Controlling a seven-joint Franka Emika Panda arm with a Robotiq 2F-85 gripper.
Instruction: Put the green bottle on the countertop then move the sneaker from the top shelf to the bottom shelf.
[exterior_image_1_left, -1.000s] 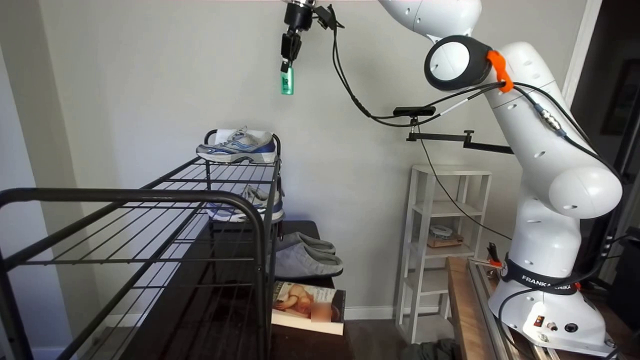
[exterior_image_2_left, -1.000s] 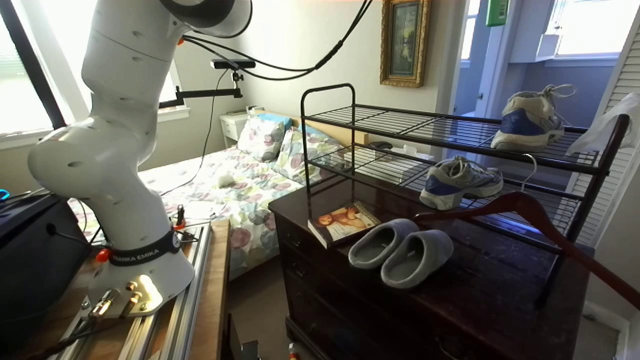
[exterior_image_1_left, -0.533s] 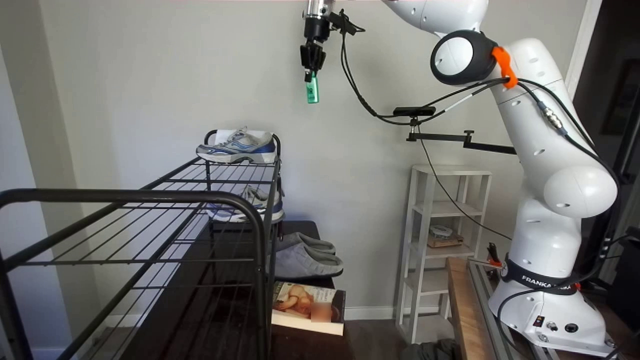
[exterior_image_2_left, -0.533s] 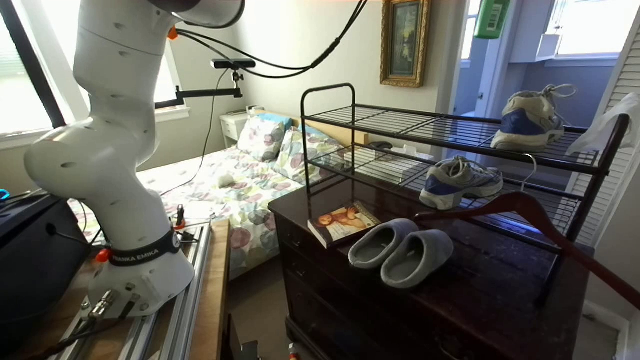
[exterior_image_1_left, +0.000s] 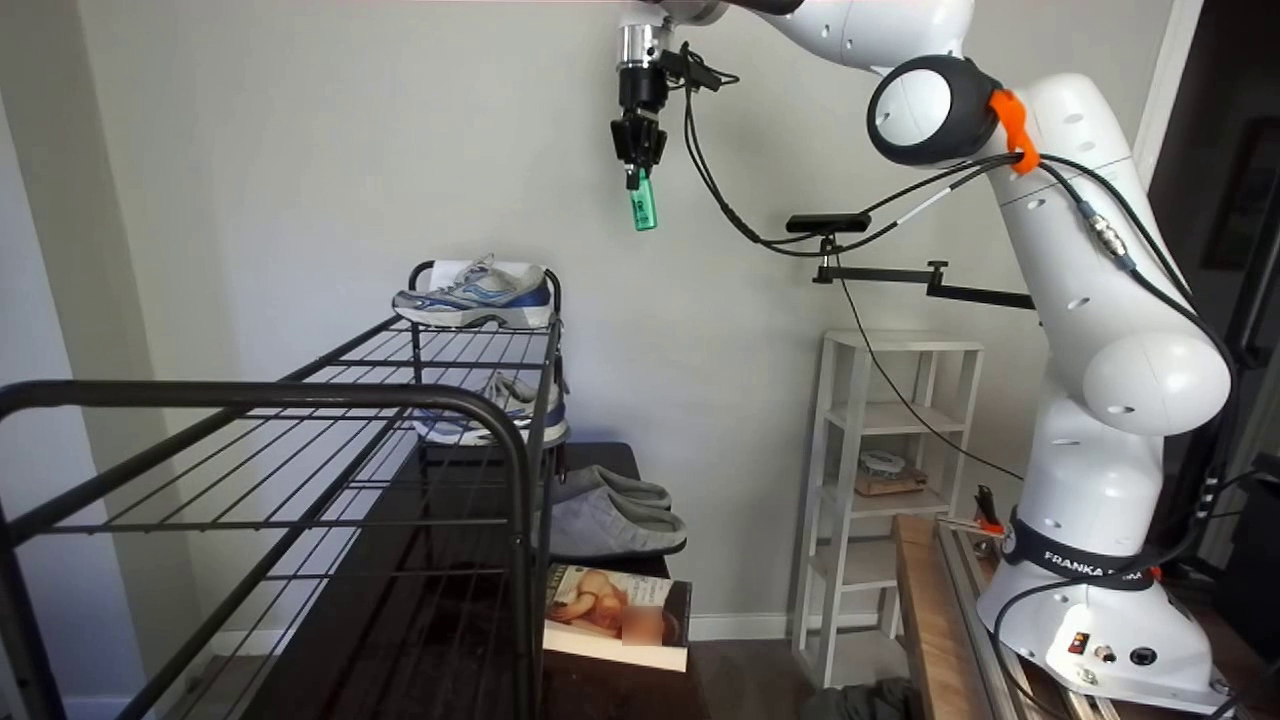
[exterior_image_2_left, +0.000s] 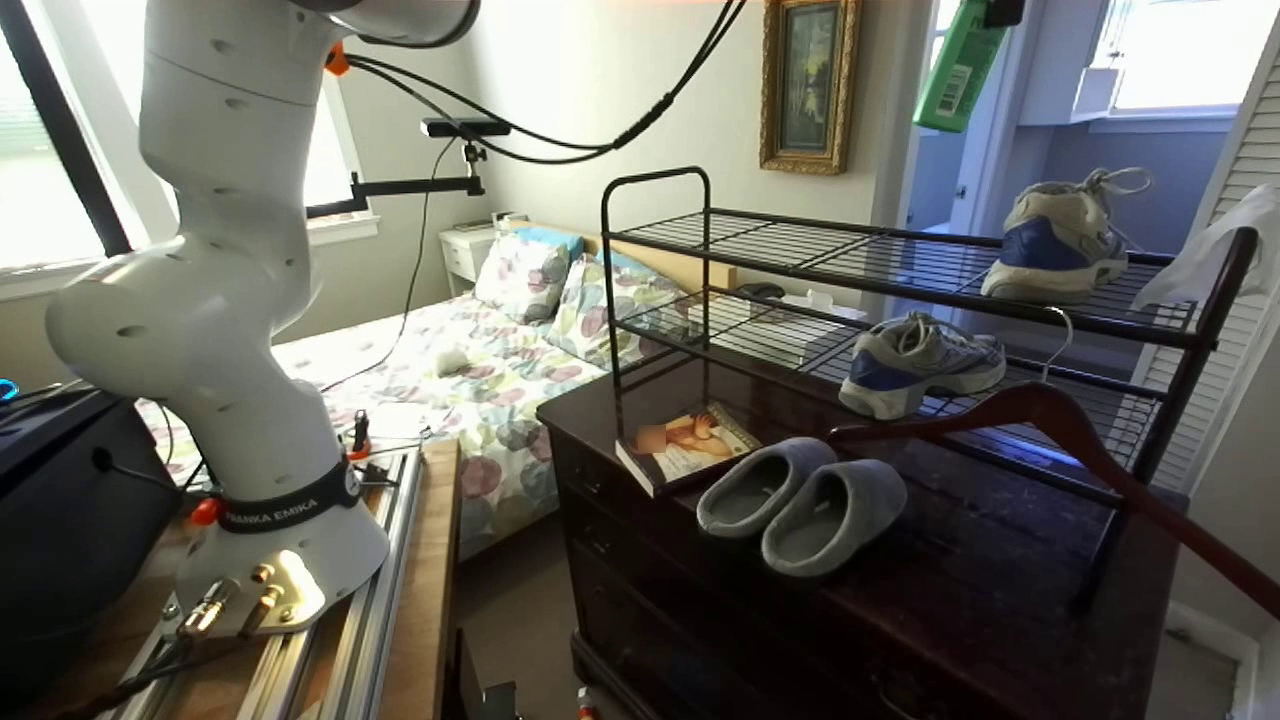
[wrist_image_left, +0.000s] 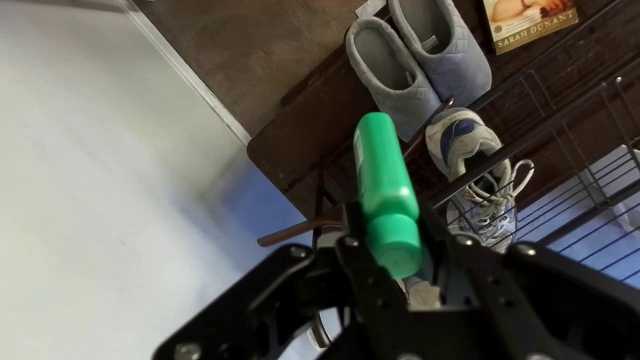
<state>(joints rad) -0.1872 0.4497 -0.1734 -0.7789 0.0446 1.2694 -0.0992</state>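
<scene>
My gripper (exterior_image_1_left: 638, 176) is shut on the cap end of the green bottle (exterior_image_1_left: 644, 205), which hangs tilted, high in the air. The bottle also shows in an exterior view (exterior_image_2_left: 955, 85) and between the fingers in the wrist view (wrist_image_left: 385, 175). The grey-and-white sneaker with blue (exterior_image_1_left: 475, 295) sits at the far end of the top shelf (exterior_image_2_left: 850, 265); it shows heel-on in an exterior view (exterior_image_2_left: 1055, 245). A matching sneaker (exterior_image_2_left: 920, 362) is on the lower shelf (exterior_image_2_left: 770, 340). The dark dresser top, the countertop (exterior_image_2_left: 960, 580), lies beneath the rack.
Grey slippers (exterior_image_2_left: 835, 515) and a book (exterior_image_2_left: 685, 445) lie on the dresser in front of the rack. A wooden hanger (exterior_image_2_left: 1050, 410) leans near the lower shelf. A white cloth or bag (exterior_image_2_left: 1215, 250) hangs at the rack's end. A white shelving unit (exterior_image_1_left: 890, 415) stands by the wall.
My gripper has moved down and toward the robot base side with the green bottle still held. The bottle has become more tilted. Shoes, rack and book have not moved.
</scene>
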